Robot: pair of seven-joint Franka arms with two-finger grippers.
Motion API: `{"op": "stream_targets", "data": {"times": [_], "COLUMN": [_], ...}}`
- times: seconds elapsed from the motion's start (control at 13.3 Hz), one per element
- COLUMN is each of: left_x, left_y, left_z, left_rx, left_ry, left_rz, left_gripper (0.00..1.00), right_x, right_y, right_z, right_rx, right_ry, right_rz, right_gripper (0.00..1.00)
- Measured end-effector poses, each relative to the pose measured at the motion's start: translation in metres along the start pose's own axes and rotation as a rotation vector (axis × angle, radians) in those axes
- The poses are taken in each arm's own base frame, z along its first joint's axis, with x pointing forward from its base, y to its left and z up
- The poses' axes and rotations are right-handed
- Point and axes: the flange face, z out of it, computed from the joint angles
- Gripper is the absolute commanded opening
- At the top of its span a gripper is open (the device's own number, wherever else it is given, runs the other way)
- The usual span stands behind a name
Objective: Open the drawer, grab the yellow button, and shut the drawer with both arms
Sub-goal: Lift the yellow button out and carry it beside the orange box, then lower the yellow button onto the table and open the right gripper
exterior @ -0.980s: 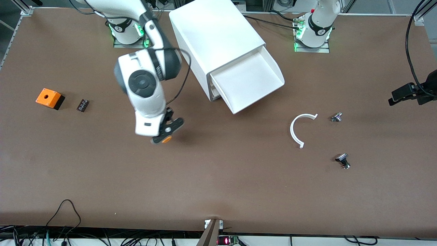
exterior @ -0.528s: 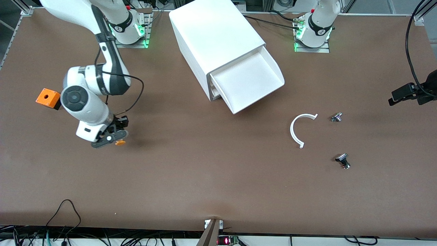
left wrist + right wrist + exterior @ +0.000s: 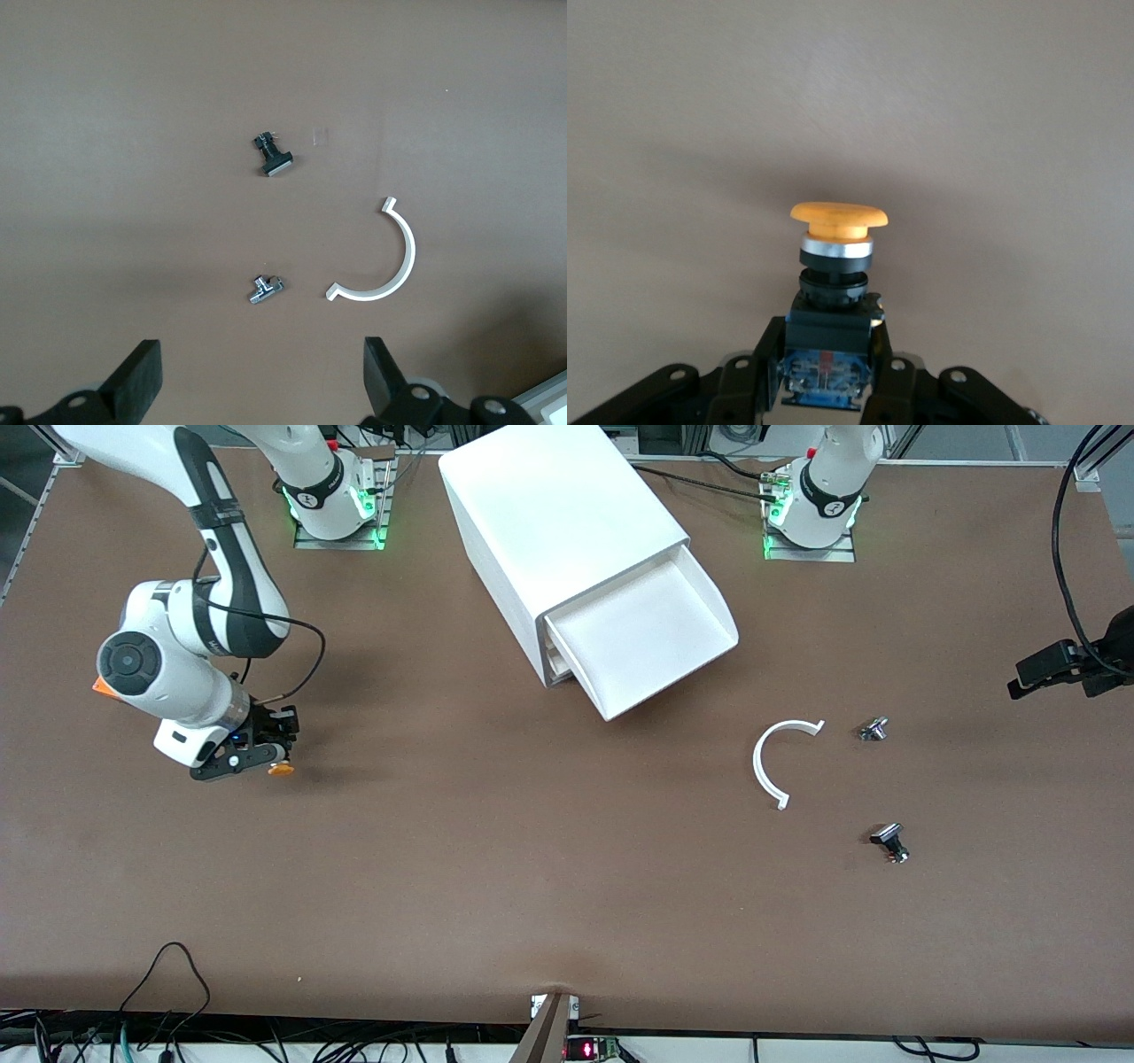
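Note:
The top drawer (image 3: 647, 633) of the white cabinet (image 3: 558, 505) stands pulled out, its tray bare inside. My right gripper (image 3: 266, 755) is shut on the button (image 3: 281, 769), low over the table toward the right arm's end. In the right wrist view the fingers (image 3: 764, 354) clamp the button's black body, and the orange-yellow cap (image 3: 837, 220) points away from the gripper (image 3: 830, 359). My left gripper (image 3: 257, 390) is open and holding nothing, high over the table toward the left arm's end.
A white C-shaped piece (image 3: 769, 762) and two small T-shaped fittings, one silver, one black and silver, lie toward the left arm's end. The orange box (image 3: 100, 685) is mostly hidden by the right arm. The black device (image 3: 1063, 664) at the table's edge is my left gripper.
The right arm has swung from beside the cabinet toward its own end of the table, carrying the button, and now covers the orange box. Drawer and left gripper are unchanged.

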Motion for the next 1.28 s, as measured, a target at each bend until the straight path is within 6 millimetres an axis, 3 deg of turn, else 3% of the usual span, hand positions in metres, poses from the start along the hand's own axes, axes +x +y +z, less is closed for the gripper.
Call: {"op": "stream_targets", "data": {"times": [0.38, 0.98, 1.28], "left_x": [0.000, 0.000, 0.000], "left_y": [0.000, 0.000, 0.000], "left_z": [0.000, 0.000, 0.000], "left_rx": [0.000, 0.000, 0.000], "left_ry": [0.000, 0.000, 0.000], "left_rz": [0.000, -0.001, -0.001], "left_gripper": [1.00, 1.00, 1.00], "right_x": [-0.028, -0.066, -0.084], "right_y": [0.036, 0.032, 0.055], "right_z": [0.015, 0.071, 0.085], "right_rx": [0.032, 0.026, 0.027], "right_ry": [-0.030, 0.003, 0.010], "right_rz": [0.064, -0.007, -0.093], "right_gripper": [0.38, 0.39, 0.39]}}
